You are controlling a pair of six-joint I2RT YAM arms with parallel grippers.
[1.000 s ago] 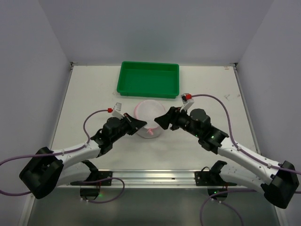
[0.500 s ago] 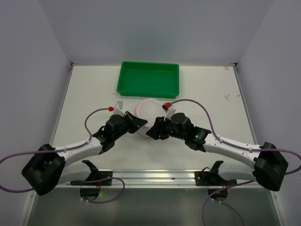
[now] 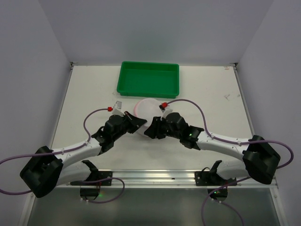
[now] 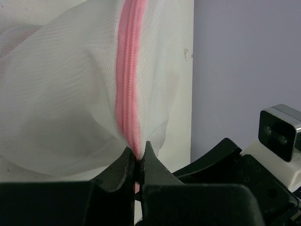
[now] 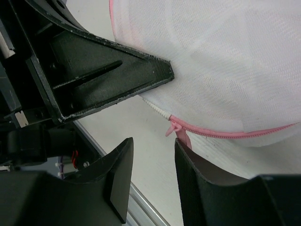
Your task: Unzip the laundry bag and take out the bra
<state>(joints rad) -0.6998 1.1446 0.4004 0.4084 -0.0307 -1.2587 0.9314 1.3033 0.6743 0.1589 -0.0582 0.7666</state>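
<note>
Our left gripper [image 4: 139, 159] is pinched tight on the pink edge of the laundry bag [image 4: 70, 94], which puffs up just above it. Our right gripper [image 5: 153, 150] has swung in close, fingers [image 5: 117, 174] apart, with the zipper pull [image 5: 180, 134] right at their tips. We think it can grab the pull and start unzipping.

the near side of the laundry bag [image 3: 146, 109] is crowded by the left gripper [image 3: 142, 122] and right gripper [image 3: 148, 132]; just behind it stands the green tray [image 3: 148, 79]; the table [image 3: 84, 94] lies open to its left and right.
</note>
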